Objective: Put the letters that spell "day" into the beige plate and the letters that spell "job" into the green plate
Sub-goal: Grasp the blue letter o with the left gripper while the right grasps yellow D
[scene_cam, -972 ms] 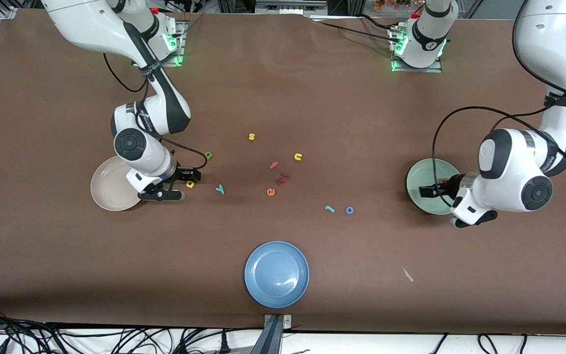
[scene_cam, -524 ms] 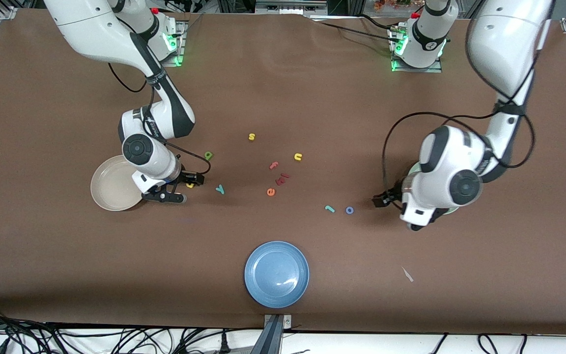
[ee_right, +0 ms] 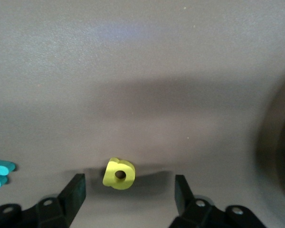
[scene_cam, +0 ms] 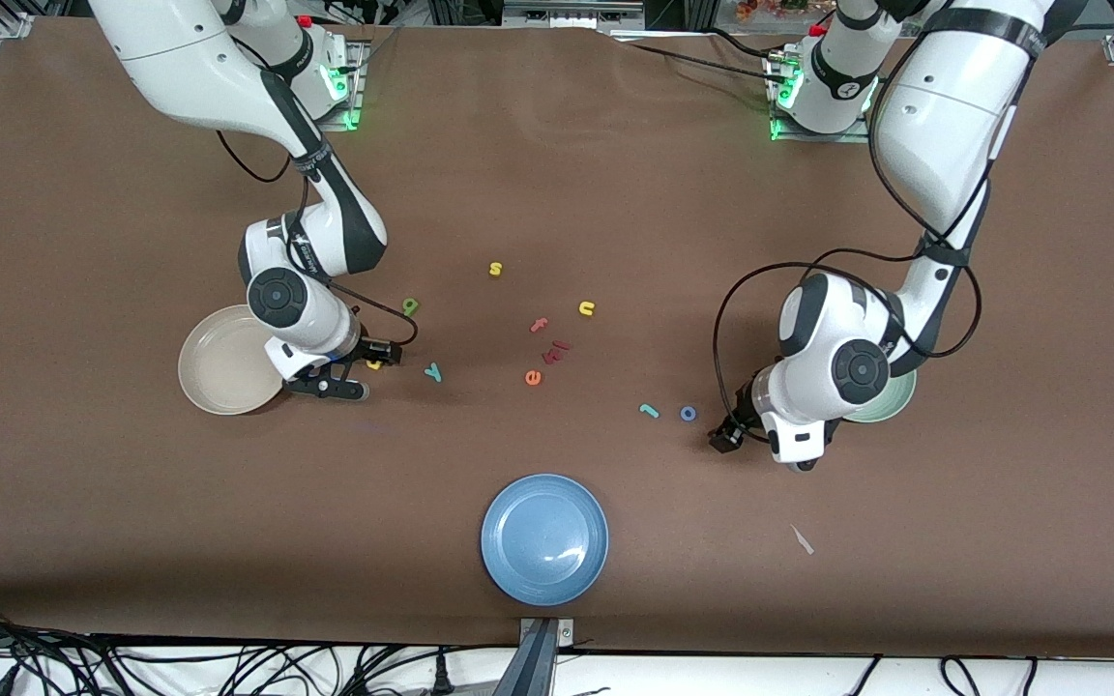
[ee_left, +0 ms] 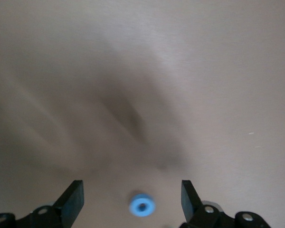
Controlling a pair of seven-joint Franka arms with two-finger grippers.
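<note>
Two letters are lined up for picking, one per arm.

- Right gripper (ee_right: 129,179): low over the table just beside the beige plate (scene_cam: 214,372), toward the right arm's end. Its fingers stand apart with the yellow round-bowled letter (ee_right: 119,174) between them, and neither pad touches it.
- Left gripper (ee_left: 132,187): over bare table near the green plate (scene_cam: 894,406), toward the left arm's end. Its fingers are wide and hold nothing. The blue ring o (ee_left: 141,205) lies flat ahead of the gap, slightly off centre.
- On the table: the teal j (scene_cam: 649,411) is just beside the o. The teal y (scene_cam: 433,371) is near the yellow letter. The olive-green letter (scene_cam: 410,306) is farther from the front camera than both.

Handling, as a judgement: the foam is very light, soft and a little squashy. It is not fragile, but it is thin and likely to skid or tip. Pinch across the outer edges, low and gently.

Orientation: the yellow letter lies flat with its hole facing up. It is squat, its slightly longer side runs roughly across the finger gap, and I cannot tell which way the stem points. The o also has its hole up. It is round, with no long axis, so any grip angle serves.
</note>
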